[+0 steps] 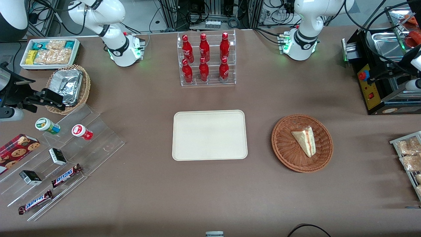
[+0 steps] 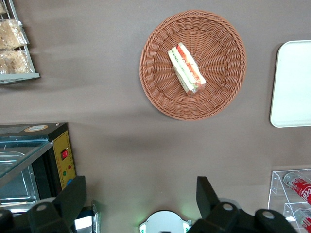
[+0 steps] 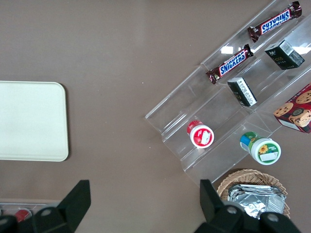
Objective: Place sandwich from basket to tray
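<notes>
Robot lab — cable racks point(image 1: 210, 13), mock shop goods

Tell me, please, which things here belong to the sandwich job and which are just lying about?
Job: sandwich, in the basket; tray, bare; left pincer, open, high above the table.
Lying about: cola bottles, Snickers bars, foil packets.

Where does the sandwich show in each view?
Front view: the sandwich lies in the basket, beside the tray.
Left wrist view: sandwich in the basket; the open gripper hangs high, clear of it.
Right wrist view: not in it.
Shared landmark: the tray.
</notes>
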Robot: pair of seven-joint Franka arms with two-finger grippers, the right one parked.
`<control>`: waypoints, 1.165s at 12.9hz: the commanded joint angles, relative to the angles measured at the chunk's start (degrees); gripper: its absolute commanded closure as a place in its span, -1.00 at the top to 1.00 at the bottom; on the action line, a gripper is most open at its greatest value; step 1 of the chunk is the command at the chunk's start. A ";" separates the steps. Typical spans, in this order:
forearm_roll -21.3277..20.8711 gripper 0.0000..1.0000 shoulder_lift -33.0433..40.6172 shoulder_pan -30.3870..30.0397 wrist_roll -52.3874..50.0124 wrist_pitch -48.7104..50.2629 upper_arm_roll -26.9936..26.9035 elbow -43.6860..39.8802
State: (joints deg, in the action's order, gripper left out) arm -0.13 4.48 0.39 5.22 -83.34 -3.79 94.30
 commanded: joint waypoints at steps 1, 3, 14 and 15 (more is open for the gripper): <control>-1.17 0.99 -0.96 1.62 0.84 1.43 -0.60 -1.49; -1.36 0.99 -2.02 1.89 0.93 1.08 -0.52 -1.84; -3.30 0.99 -13.79 5.32 -24.07 -19.38 1.15 6.42; -1.90 0.99 -14.93 5.32 -25.86 -21.23 1.15 7.12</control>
State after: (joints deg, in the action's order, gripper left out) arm -3.26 -10.56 5.44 -15.58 -101.94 -2.31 99.71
